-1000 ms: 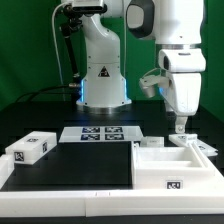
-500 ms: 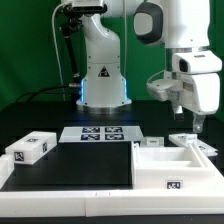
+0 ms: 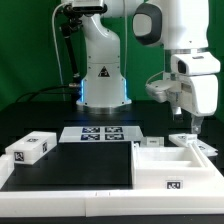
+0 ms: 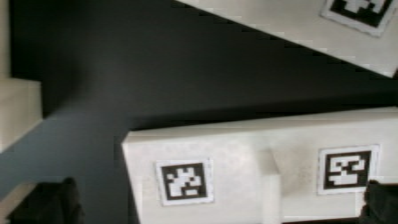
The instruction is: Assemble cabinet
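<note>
Nearest to me, at the exterior view's right, lay the biggest part of the cabinet [image 3: 150, 180]: a low white open box sitting flat on the desk [image 3: 35, 120], with one square tag on its front wall. Beside it, toward the exterior view's left, a black sheet [image 3: 70, 165] covered the desk, and at that sheet's far left corner rested a small white block [image 3: 30, 150] with a tag on its side. Just behind the sheet was the marker board [image 3: 100, 133], flat, its four tags in a row of two by two.

At the far rim of the open box I could see two more small white pieces. One was a tagged scrap [image 3: 150, 145] near the board. The other was a low tagged piece [image 3: 192, 142] directly under the gripper [image 3: 191, 122] (whether it sat on the box or just behind it I could not tell).

The gripper hung in the air above that piece, clear of it, pointing straight down. The wrist view showed the fingers [image 4: 48, 200] spread wide with nothing between them, looking down on the low piece and its two tags, side by side. A second white panel [image 4: 320, 25] lay across dark desk from it.

Farthest back stood the robot base [image 3: 100, 75], white, with a blue glow at its foot.
</note>
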Robot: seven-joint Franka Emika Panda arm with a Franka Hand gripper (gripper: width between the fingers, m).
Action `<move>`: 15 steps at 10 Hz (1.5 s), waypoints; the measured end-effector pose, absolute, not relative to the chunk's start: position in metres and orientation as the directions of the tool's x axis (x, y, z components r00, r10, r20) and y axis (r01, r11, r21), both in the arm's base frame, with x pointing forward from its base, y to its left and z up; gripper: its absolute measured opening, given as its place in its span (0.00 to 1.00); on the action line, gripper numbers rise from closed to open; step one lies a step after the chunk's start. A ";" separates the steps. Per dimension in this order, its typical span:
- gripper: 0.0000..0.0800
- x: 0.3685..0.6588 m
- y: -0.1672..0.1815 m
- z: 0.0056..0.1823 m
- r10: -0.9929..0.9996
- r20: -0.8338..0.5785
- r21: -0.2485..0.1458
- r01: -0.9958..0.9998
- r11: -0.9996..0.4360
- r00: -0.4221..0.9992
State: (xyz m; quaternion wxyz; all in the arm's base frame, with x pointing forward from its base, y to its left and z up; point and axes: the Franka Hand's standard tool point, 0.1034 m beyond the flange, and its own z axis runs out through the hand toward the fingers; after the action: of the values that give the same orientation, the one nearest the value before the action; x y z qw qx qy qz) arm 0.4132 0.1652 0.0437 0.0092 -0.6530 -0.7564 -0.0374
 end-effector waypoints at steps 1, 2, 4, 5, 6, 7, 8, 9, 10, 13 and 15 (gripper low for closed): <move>1.00 0.405 0.168 0.037 0.986 0.072 0.038 0.988 0.150 -0.152; 1.00 0.399 0.168 0.032 0.987 0.075 0.028 0.990 0.141 -0.143; 1.00 0.390 0.169 0.020 0.987 0.083 0.008 0.990 0.137 -0.137; 1.00 0.389 0.170 0.019 0.988 0.084 0.005 0.991 0.133 -0.132; 1.00 0.389 0.172 0.019 0.988 0.088 0.010 0.992 0.124 -0.124; 1.00 0.389 0.173 0.019 0.989 0.088 0.010 0.992 0.122 -0.123; 1.00 0.390 0.173 0.018 0.989 0.088 0.009 0.993 0.122 -0.122; 1.00 0.390 0.173 0.018 0.989 0.088 0.008 0.993 0.120 -0.120; 1.00 0.389 0.172 0.015 0.989 0.089 0.003 0.993 0.118 -0.118; 1.00 0.388 0.172 0.013 0.989 0.089 -0.003 0.993 0.117 -0.117; 1.00 0.388 0.172 0.013 0.989 0.089 -0.003 0.993 0.117 -0.116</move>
State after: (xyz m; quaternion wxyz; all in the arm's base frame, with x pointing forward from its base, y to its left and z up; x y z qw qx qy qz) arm 0.3880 0.1718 0.0128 0.0345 -0.6638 -0.7466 -0.0286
